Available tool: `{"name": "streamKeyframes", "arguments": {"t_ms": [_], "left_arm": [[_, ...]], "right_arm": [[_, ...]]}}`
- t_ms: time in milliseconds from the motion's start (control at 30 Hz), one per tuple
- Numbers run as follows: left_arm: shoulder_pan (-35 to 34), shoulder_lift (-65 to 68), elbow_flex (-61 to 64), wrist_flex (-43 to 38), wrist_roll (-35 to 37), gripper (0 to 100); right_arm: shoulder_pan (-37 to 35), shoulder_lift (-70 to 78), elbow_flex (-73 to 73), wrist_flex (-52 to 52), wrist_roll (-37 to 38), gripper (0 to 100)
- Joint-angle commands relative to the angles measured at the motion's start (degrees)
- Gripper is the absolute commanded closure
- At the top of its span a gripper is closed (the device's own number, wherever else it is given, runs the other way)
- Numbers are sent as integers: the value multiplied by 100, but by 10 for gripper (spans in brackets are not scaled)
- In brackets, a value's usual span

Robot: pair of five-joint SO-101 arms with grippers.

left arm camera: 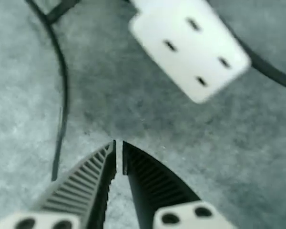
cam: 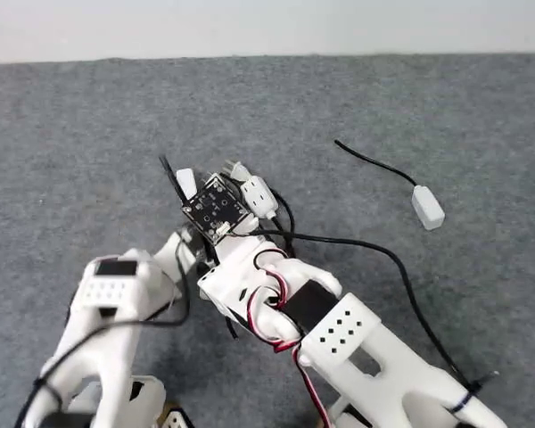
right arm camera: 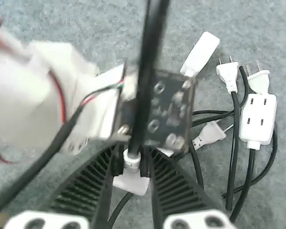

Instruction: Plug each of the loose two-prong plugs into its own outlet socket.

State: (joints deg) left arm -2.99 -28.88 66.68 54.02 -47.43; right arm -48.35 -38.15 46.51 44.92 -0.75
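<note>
One outlet socket gripped, over the grey counter [cam: 62, 134].
The left gripper [left arm camera: 118, 149] hangs low over the counter, its fingers all but closed on nothing, near a white outlet socket [left arm camera: 190, 45] (slots facing up). The right gripper [right arm camera: 132, 152] has its fingers pinched on a white outlet socket with a black cord [right arm camera: 145, 71]. Beyond it, two loose plugs [right arm camera: 227, 74] lie side by side, prongs bare.

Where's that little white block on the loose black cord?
The white block lies alone on the grey carpet in the high view, right of the plug cluster.
</note>
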Motion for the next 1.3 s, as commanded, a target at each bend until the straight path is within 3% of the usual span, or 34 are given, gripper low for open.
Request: {"name": "streamKeyframes", "arguments": {"t_ms": [0,233,500,667,1267], "left_arm": [[123,-1020,453,-281,-114,986],[141,-1530,769,-510,-26,985],[-246,-1714,1138,-2242,2804,985],[-747,-1749,1138,-2989,3886,985],[-985,-1749,1156,-3253,4132,985]], "right_arm": [[-4,-13,-79,-92,-114,991],[215,4,-70,-233,-651,991],[593,66,132,-699,-1512,991],[593,629,105,-963,-1653,991],[708,1859,-299,-1464,-1644,991]]}}
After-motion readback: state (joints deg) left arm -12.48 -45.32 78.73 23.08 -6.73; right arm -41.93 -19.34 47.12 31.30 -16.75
